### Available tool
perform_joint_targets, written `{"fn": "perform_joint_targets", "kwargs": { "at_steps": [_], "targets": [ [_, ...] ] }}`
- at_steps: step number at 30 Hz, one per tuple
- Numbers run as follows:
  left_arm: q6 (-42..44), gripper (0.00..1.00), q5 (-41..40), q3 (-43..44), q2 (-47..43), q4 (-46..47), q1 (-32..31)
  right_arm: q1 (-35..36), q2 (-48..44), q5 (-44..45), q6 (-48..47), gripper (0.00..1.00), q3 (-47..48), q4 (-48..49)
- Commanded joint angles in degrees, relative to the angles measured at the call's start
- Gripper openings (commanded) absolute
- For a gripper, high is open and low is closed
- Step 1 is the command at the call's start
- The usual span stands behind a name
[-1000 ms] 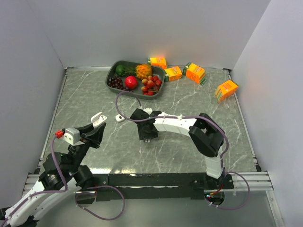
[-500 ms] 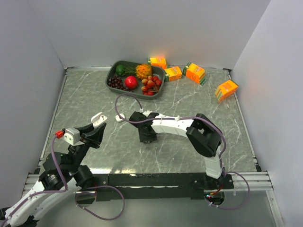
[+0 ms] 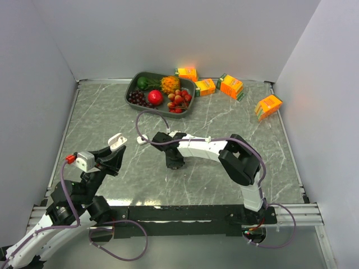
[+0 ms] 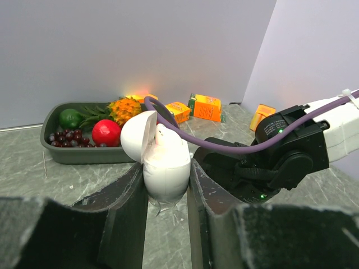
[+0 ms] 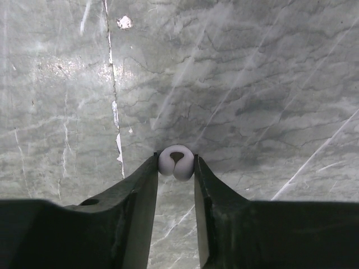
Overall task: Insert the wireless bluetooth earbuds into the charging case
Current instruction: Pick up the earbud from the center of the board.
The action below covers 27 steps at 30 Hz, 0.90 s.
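My left gripper [image 4: 166,168] is shut on the white egg-shaped charging case [image 4: 165,165] and holds it upright above the table, its lid [image 4: 137,134] hinged open to the left. From above, the case [image 3: 116,140] sits at the tip of the left gripper [image 3: 115,150]. My right gripper [image 5: 175,162] points down at the marble table, and both its fingers press against a small rounded white earbud [image 5: 182,168] lying there. From above, the right gripper [image 3: 175,162] stands mid-table and hides the earbud. Another small white piece [image 3: 141,140] lies between the two grippers.
A dark tray [image 3: 132,88] of fruit stands at the back. Orange cartons [image 3: 231,86] lie beside it, and another carton [image 3: 268,106] lies near the right wall. In the left wrist view the right arm's wrist [image 4: 280,162] and its purple cable [image 4: 224,147] are close behind the case.
The right gripper has shifted slightly left and its jaws have narrowed onto the earbud. The left arm and the case have not moved.
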Motion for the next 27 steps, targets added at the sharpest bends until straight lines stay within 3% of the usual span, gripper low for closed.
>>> {"fn": "perform_joint_targets", "kwargs": {
  "at_steps": [1, 7, 19, 23, 27],
  "targets": [
    [-0.9, 0.01, 0.7, 0.0, -8.4, 1.4, 0.0, 0.6, 1.4, -0.3, 1.8, 0.29, 0.4, -0.3],
    [-0.7, 0.01, 0.5, 0.4, -8.5, 1.2, -0.1, 1.1, -4.3, 3.4, 2.0, 0.22, -0.8, -0.9],
    [-0.3, 0.01, 0.2, 1.1, -6.3, 3.2, -0.1, 4.4, -29.1, 16.3, -3.7, 0.15, -3.9, 3.4],
    [-0.1, 0.01, 1.8, 0.1, -4.1, 7.5, 0.0, 7.4, -37.7, 19.9, -8.0, 0.13, -6.5, 10.4],
    [0.6, 0.01, 4.7, -2.8, -1.6, 14.9, -0.1, 11.3, -43.9, 21.9, -15.2, 0.13, -10.8, 24.2]
  ]
}}
